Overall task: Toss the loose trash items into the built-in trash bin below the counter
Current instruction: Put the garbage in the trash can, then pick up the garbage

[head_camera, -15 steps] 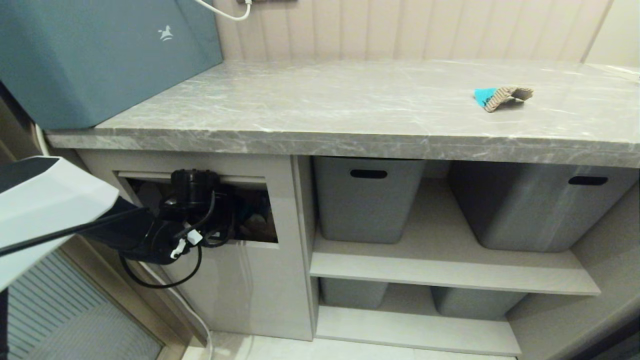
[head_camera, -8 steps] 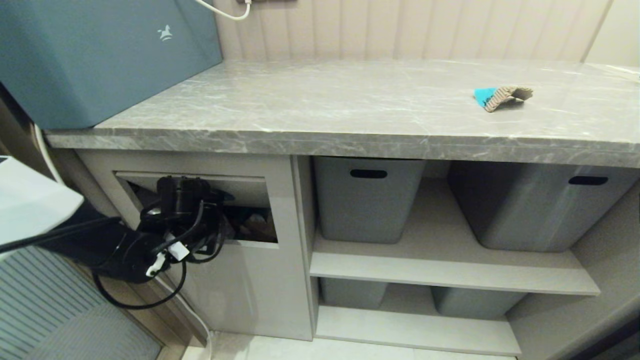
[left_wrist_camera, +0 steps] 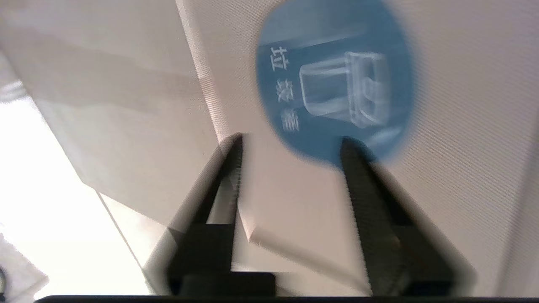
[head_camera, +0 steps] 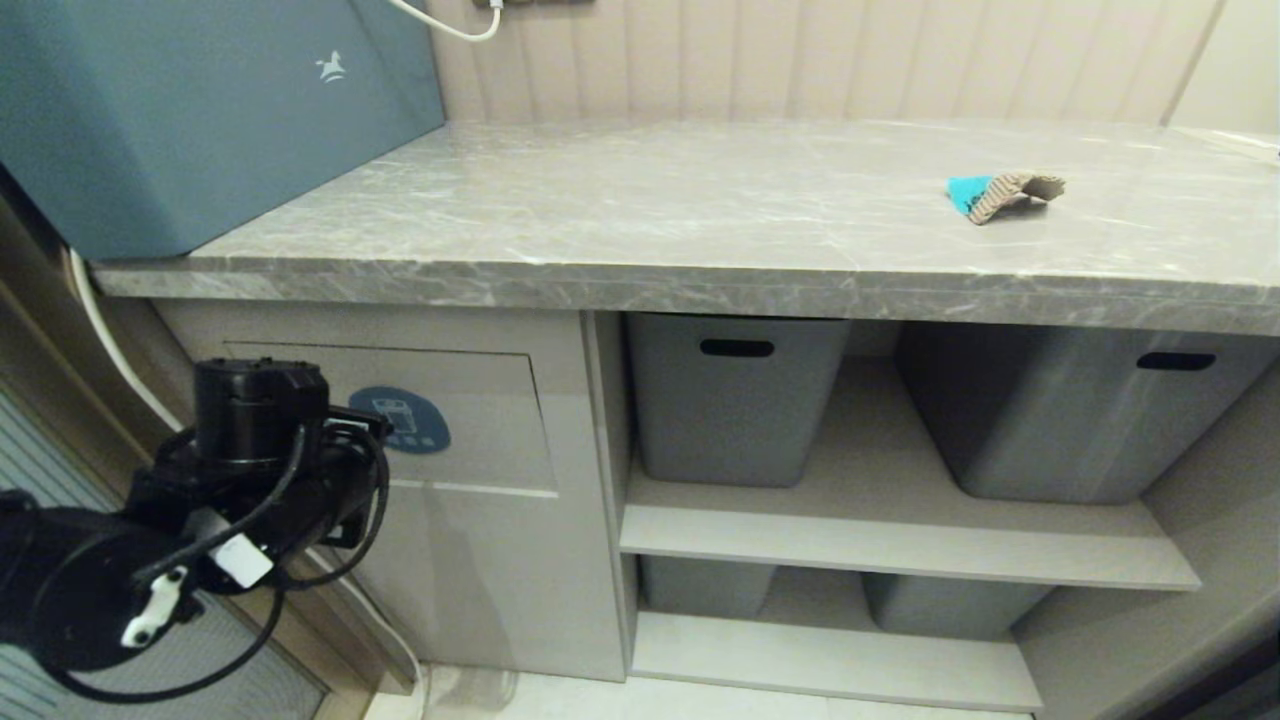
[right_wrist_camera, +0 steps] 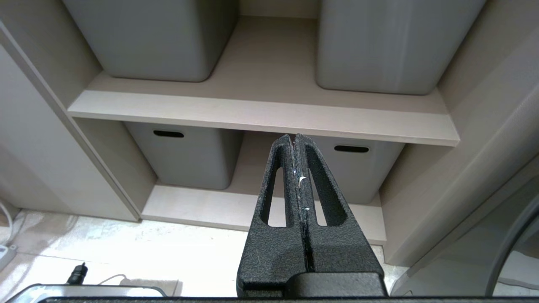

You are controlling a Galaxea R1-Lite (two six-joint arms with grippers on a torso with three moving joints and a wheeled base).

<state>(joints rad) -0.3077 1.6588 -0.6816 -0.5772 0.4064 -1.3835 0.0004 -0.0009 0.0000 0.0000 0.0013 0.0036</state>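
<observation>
The grey marble counter (head_camera: pixel 700 210) holds one cardboard scrap (head_camera: pixel 1005 192) at its far right, not yet binned. Below, the trash bin flap (head_camera: pixel 470 420) hangs closed; the left gripper (left_wrist_camera: pixel 290 143) before it is parted, empty. The right gripper (right_wrist_camera: pixel 294 145) is clenched, parked.

Left hand (left_wrist_camera: pixel 290 141) close in front of beige flap panel (left_wrist_camera: pixel 463 176), fingers (left_wrist_camera: pixel 358 176) apart with nothing between them. Round blue sticker (left_wrist_camera: pixel 332 80) with white bin icon just past the fingertips. View blurred.
</observation>
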